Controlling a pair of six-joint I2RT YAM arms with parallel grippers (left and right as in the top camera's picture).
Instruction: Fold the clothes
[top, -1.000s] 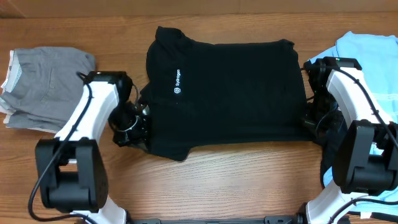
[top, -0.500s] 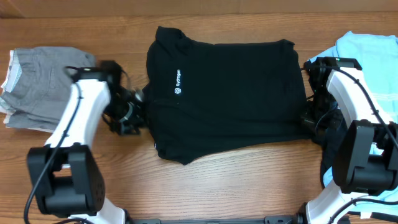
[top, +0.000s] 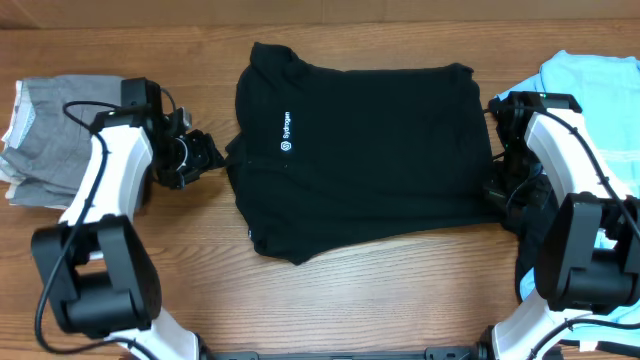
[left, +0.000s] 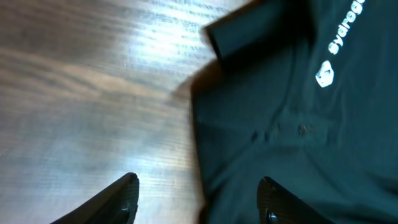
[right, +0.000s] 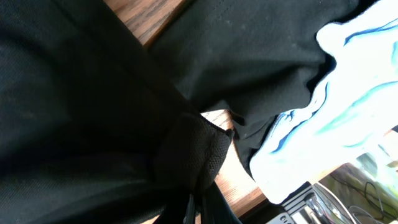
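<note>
Change: left gripper (top: 195, 155) backed off the black tee (top: 370, 150) since a second ago, now next to the grey pile (top: 70, 135); right gripper (top: 497, 188) same spot.
Left gripper: fingers spread wide, nothing held.
Right gripper: pinched on bunched black tee fabric, the edge farthest from the grey pile.
Black tee: flat, near the grey pile, long axis running straight away from it, collar end nearest, hem farthest.

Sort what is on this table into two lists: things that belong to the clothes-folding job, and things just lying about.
Belonging to the job:
- black tee, spread flat in the middle
- light blue tee, at the right edge

Just lying about:
- grey folded garment, far left, apparently already folded
</note>
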